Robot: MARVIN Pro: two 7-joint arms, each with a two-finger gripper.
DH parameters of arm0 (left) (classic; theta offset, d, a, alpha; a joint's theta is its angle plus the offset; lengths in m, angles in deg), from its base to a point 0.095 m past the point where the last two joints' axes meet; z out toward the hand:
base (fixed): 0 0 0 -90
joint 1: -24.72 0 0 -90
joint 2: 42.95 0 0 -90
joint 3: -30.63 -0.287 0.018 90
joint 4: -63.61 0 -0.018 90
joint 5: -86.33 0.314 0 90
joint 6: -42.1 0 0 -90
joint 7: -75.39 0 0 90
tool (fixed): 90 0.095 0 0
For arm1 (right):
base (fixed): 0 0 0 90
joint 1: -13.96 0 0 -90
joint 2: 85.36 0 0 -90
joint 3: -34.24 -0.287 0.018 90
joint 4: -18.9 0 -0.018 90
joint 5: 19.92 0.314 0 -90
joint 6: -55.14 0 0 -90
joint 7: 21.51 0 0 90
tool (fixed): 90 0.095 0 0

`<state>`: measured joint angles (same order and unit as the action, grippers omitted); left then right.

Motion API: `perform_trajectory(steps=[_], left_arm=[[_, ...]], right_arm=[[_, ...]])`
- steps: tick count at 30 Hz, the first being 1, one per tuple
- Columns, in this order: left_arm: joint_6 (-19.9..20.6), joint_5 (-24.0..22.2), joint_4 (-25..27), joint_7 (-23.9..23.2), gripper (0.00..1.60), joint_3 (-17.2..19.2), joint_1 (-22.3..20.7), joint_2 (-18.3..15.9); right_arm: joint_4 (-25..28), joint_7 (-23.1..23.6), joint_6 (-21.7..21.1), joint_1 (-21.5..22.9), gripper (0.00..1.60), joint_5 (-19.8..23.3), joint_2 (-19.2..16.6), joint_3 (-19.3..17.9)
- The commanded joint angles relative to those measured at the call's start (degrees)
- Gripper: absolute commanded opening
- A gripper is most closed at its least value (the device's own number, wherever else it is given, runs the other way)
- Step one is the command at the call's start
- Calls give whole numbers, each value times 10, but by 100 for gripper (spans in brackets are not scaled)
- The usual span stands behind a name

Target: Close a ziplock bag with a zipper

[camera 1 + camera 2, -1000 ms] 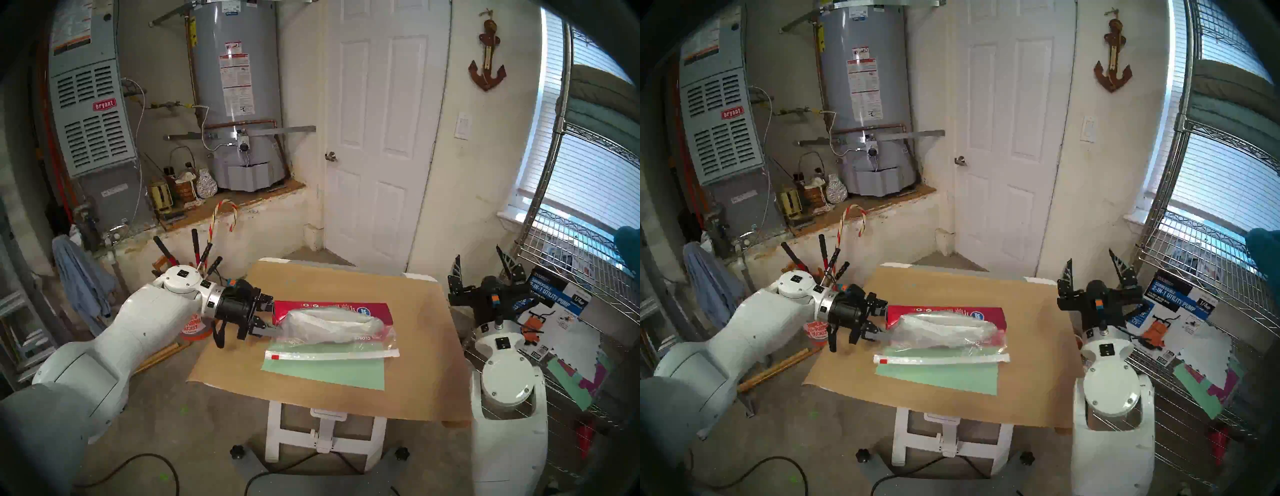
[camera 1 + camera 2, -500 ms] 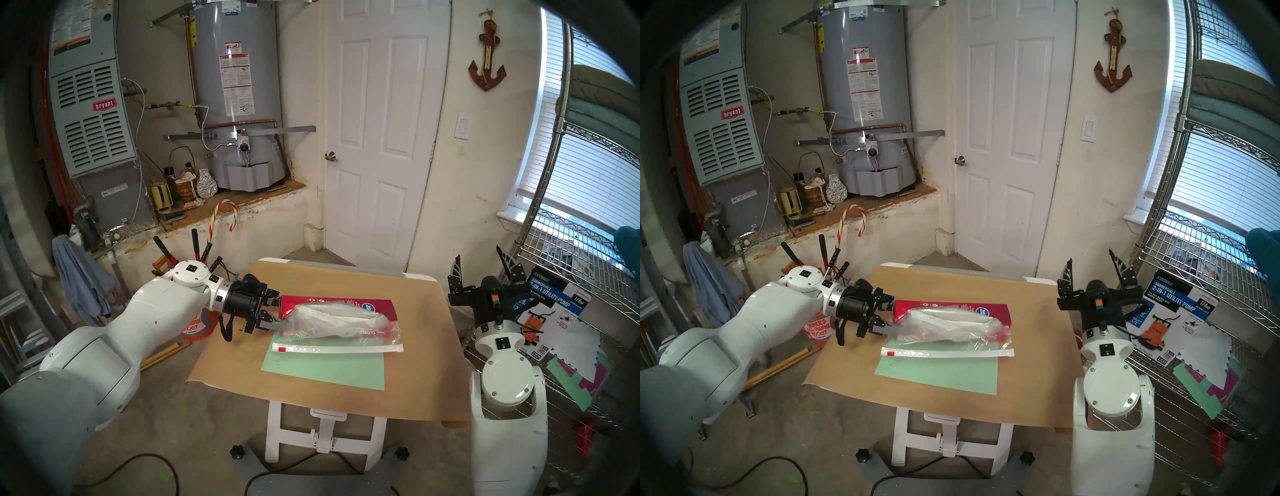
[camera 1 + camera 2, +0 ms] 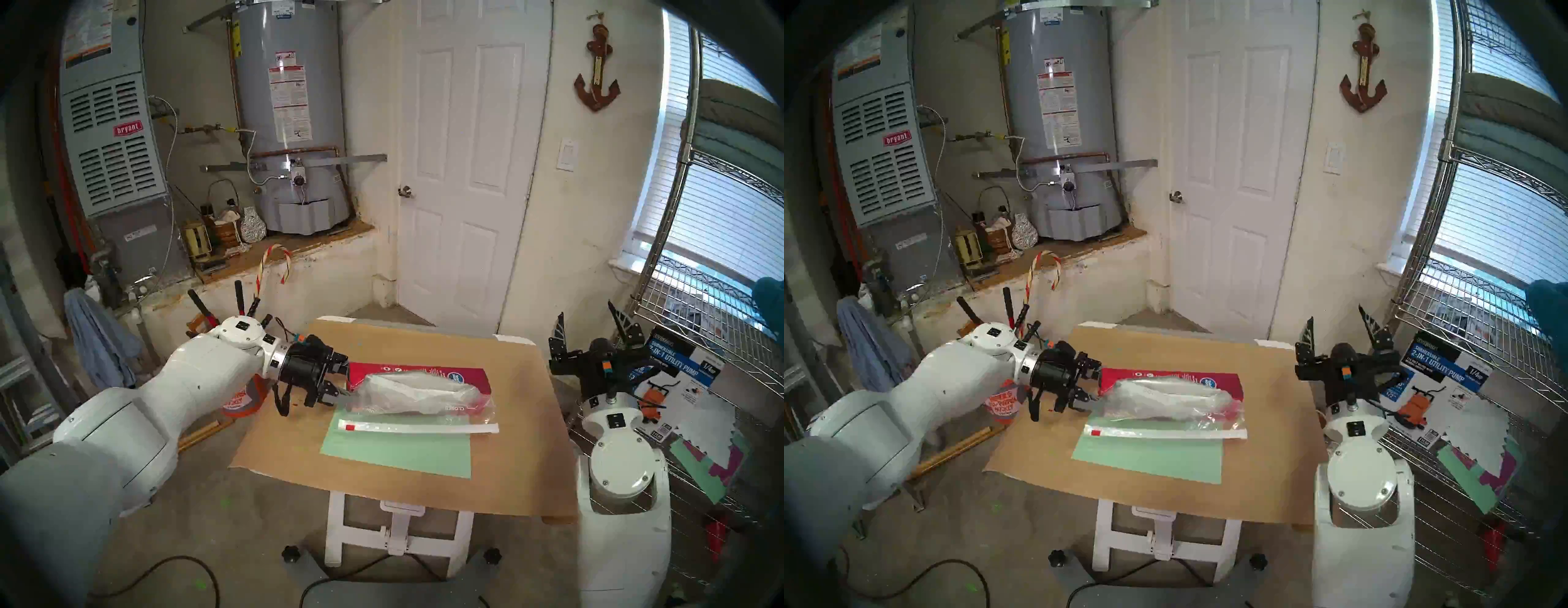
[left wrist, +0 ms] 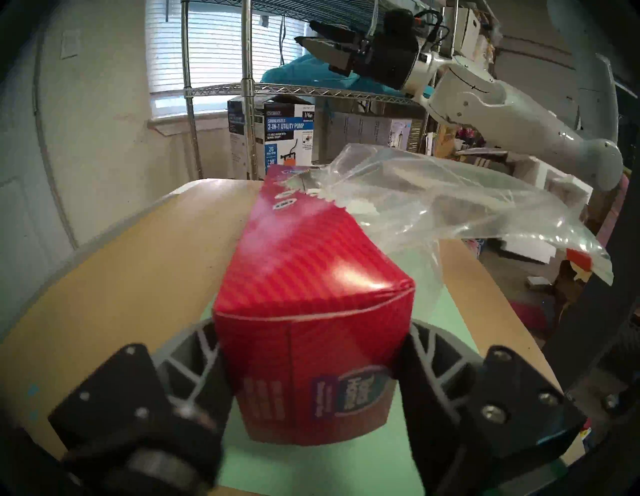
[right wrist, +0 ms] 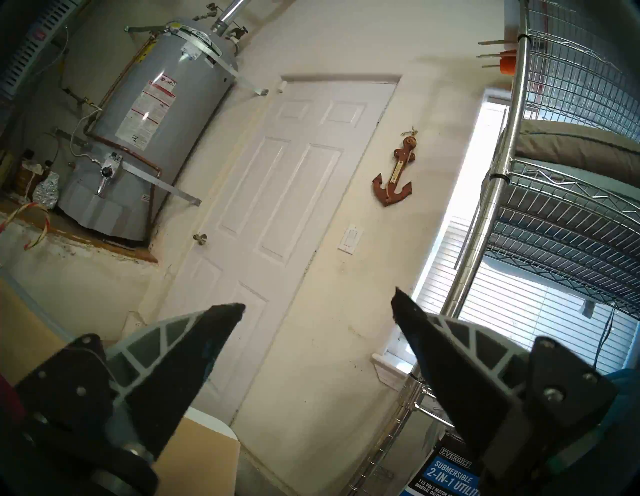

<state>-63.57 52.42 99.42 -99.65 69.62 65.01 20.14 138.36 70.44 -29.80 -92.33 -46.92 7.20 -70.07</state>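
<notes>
Brown table, left tool clamping red box, right tool wide.

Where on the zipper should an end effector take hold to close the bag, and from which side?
Pinch the small red slider tab at the zipper's left end, coming from above. It is the only raised part of a flat strip lying on the table, with the whole track running rightward.

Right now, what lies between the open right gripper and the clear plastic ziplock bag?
In the head views, only bare brown paper-covered table lies between the right gripper and the ziplock bag; nothing stands there.
</notes>
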Motion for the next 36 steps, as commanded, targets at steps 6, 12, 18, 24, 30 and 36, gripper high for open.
perform_trajectory(steps=[6, 12, 18, 24, 30, 36], left_arm=[[-21, -35, -17, 0, 160, -26, -40, 1], [-33, -51, -23, 0, 160, -40, -49, -2], [-43, -76, 18, 0, 160, -51, -46, -37], [-92, -91, 80, 0, 160, -71, -25, -82], [-155, -83, 140, 0, 160, -87, 5, -115], [-209, -57, 187, 63, 160, -98, 25, -133]], right_arm=[[14, 0, 2, 4, 160, 0, -1, 2], [14, 0, 2, 4, 160, 0, -1, 2], [15, 0, 2, 4, 160, 0, -1, 2], [15, 0, 1, 3, 160, 0, -1, 2], [15, 0, 1, 3, 160, 0, -1, 2], [16, 0, 1, 3, 160, -1, 0, 2]])
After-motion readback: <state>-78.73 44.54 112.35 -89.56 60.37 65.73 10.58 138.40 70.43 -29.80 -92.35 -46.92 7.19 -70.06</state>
